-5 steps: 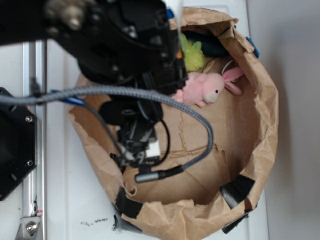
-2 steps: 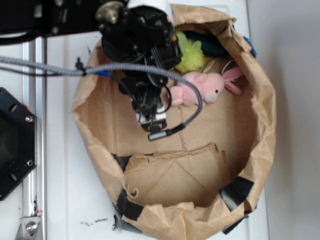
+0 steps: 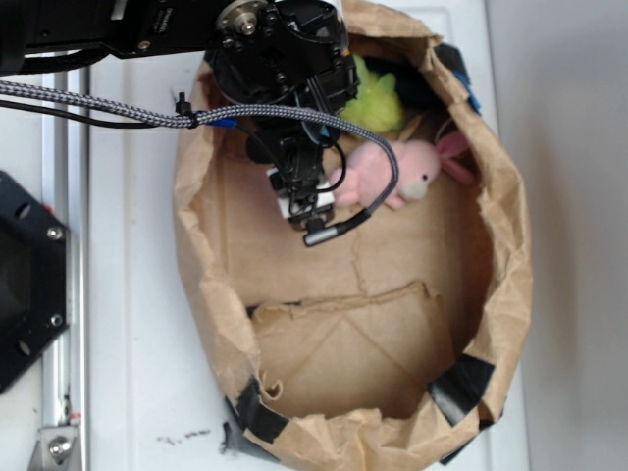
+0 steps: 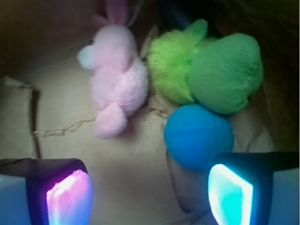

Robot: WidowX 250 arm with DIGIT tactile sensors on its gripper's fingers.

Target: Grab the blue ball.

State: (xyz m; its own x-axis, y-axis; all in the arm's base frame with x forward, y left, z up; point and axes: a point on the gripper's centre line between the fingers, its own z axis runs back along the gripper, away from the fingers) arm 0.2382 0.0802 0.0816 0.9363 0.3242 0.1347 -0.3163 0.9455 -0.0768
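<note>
1. The blue ball [image 4: 198, 136] is a small round thing with a fuzzy, knitted-looking skin. In the wrist view it sits right of centre on the brown paper floor of the bag, just below the green plush toy [image 4: 224, 72] and touching it.
2. The green toy has two parts: a smooth rounded lump at upper right and a shaggier, brighter tuft to its left.
3. A pink plush rabbit [image 4: 115, 84] lies left of the green toy, soft and woolly, ears towards the top of the frame and a pale muzzle on its left side.
4. The gripper [image 4: 150, 192] has its jaws spread wide. One pad glows pink at lower left, the other cyan at lower right, with bare paper between them. The ball lies just above the right-hand pad and is not held.
5. From the exterior view, the black arm [image 3: 280, 69] reaches in from the upper left, trailing a braided grey cable [image 3: 98, 103].
6. The paper bag [image 3: 510, 245] is crumpled brown paper, its rim rolled down and patched with black tape.
7. It stands on a white worktop [image 3: 137, 324], with a black mounting plate [image 3: 29, 280] at the left edge.
</note>
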